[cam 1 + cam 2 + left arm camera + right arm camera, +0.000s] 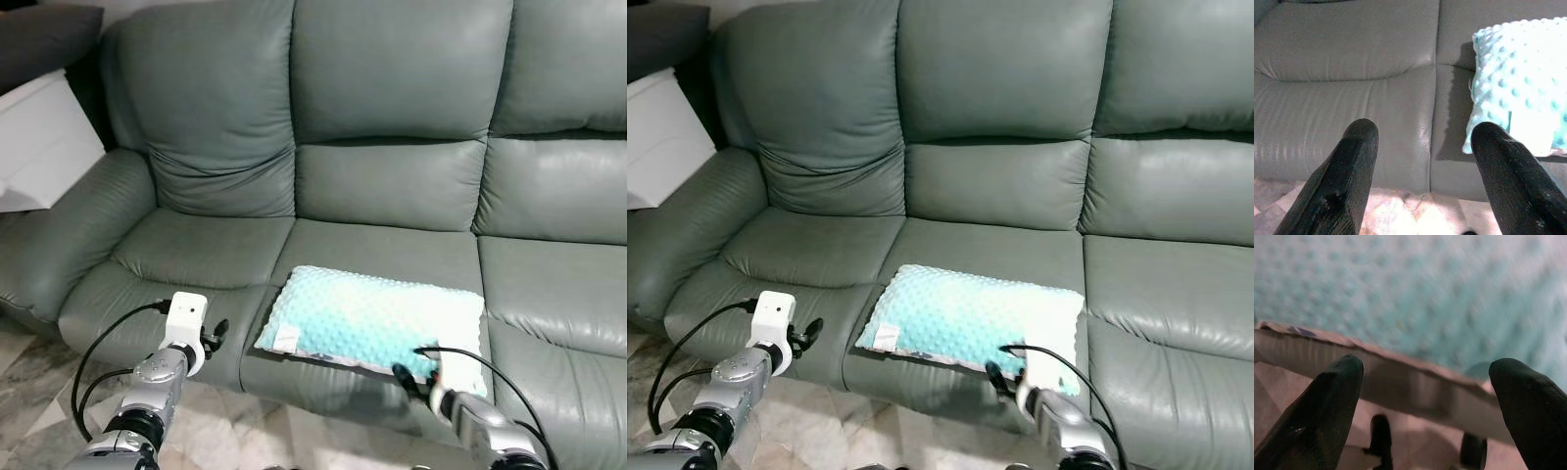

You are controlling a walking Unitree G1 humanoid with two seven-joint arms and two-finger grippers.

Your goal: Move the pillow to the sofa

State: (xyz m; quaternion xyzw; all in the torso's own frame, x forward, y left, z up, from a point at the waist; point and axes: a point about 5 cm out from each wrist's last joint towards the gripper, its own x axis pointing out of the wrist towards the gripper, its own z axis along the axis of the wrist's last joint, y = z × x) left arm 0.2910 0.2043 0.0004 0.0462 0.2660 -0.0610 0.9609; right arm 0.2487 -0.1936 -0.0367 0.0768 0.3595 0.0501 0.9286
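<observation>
Left eye view looks down on a grey-green leather sofa [392, 186] with three seats, and the pillow [377, 318], turquoise with a raised dotted texture, lies flat on the middle seat cushion, its near edge close to the cushion's front lip and a small white tag at its near left corner. The right claw [416, 377] sits at the pillow's near right corner, just in front of the edge; in the right wrist view its two black fingers [1327, 406] stand spread apart, with the pillow's seam and dotted surface between and beyond them, gripping nothing. The left claw [217, 333] is raised in front of the left seat cushion, to the left of the pillow and apart from it; the left wrist view shows its fingers [1352, 161] also spread wide and empty, aimed at the front of the cushion, with the pillow's corner off to one side. A white cabinet [39, 142] stands beside the sofa's left armrest, and pale marble floor [225, 431] shows below the seat.
</observation>
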